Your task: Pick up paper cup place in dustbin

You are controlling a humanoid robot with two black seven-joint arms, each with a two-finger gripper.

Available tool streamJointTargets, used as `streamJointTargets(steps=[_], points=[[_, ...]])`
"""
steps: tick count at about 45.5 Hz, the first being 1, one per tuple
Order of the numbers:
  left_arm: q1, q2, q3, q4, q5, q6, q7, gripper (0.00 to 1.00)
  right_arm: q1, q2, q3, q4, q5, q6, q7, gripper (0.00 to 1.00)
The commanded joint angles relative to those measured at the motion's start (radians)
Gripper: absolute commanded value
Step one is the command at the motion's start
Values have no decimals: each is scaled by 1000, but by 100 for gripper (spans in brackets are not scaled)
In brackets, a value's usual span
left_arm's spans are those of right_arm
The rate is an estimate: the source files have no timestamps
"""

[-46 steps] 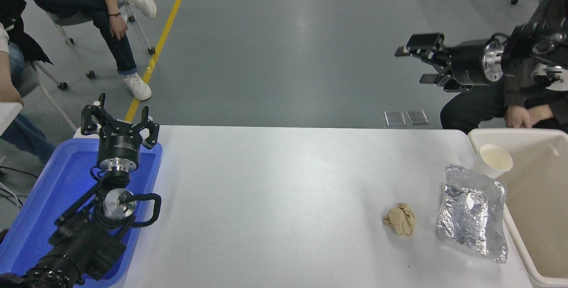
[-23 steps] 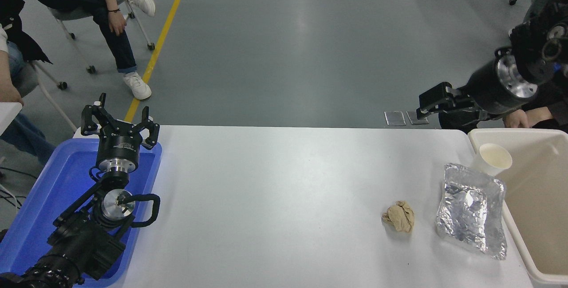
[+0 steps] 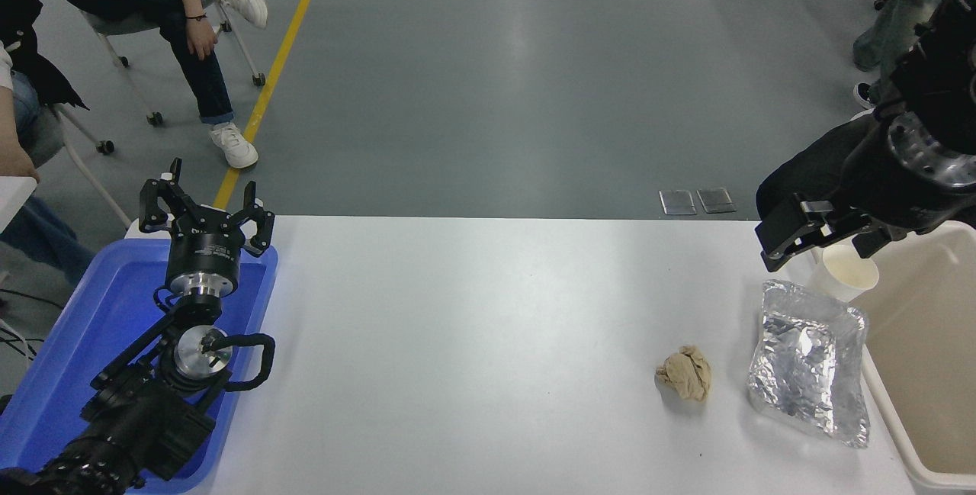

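Jaws on right gripper (image 3: 820, 239) unreadable, partly hiding paper cup (image 3: 848, 272) by dustbin (image 3: 915, 312); arm cut off.

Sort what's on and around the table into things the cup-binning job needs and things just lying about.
Needed:
paper cup, upright beside the dustbin
dustbin, at the table's right end
right gripper, well above the cup

Lying about:
foil bag
crumpled paper ball
blue tray, under the parked left gripper

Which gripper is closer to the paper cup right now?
Right. The right gripper hangs well above the paper cup. The left gripper sits parked over the blue tray, far across the table.
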Motion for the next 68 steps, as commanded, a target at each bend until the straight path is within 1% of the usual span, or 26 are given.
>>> streamJointTargets(steps=[1, 13, 16, 23, 27, 31, 33, 38, 41, 46, 52, 56, 61, 68], points=[[0, 0, 0, 0, 0, 0, 0, 99, 97, 32, -37, 75, 80, 12, -1, 100], [1, 0, 0, 1, 0, 0, 0, 99, 83, 32, -37, 72, 72, -33, 2, 100], [1, 0, 0, 1, 0, 0, 0, 99, 71, 16, -37, 67, 55, -50, -7, 100], [0, 0, 0, 1, 0, 0, 0, 99, 20, -53, -38, 46, -73, -84, -8, 100], [0, 0, 0, 1, 0, 0, 0, 99, -49, -89, -31, -5, -113, -91, -7, 100], [0, 0, 0, 1, 0, 0, 0, 99, -190, -116, 4, -116, -143, -122, -4, 100], [0, 0, 0, 1, 0, 0, 0, 99, -256, -145, 35, -181, -179, -142, -4, 100], [0, 0, 0, 1, 0, 0, 0, 99, -428, -200, 107, -343, -362, -172, -1, 100], [0, 0, 0, 1, 0, 0, 0, 99, -549, -206, 190, -461, -416, -209, 2, 100], [0, 0, 0, 1, 0, 0, 0, 99, -768, -203, 310, -650, -433, -268, 2, 100], [0, 0, 0, 1, 0, 0, 0, 99, -931, -194, 371, -808, -448, -317, 2, 100], [0, 0, 0, 0, 0, 0, 0, 99, -1030, -185, 387, -900, -457, -393, 2, 100], [-2, 0, 0, 1, 0, 0, 0, 99, -1161, -140, 440, -1031, -457, -487, 2, 100], [-2, 0, 0, 0, 0, 0, 0, 99, -1287, -120, 537, -1166, -456, -522, 2, 100]])
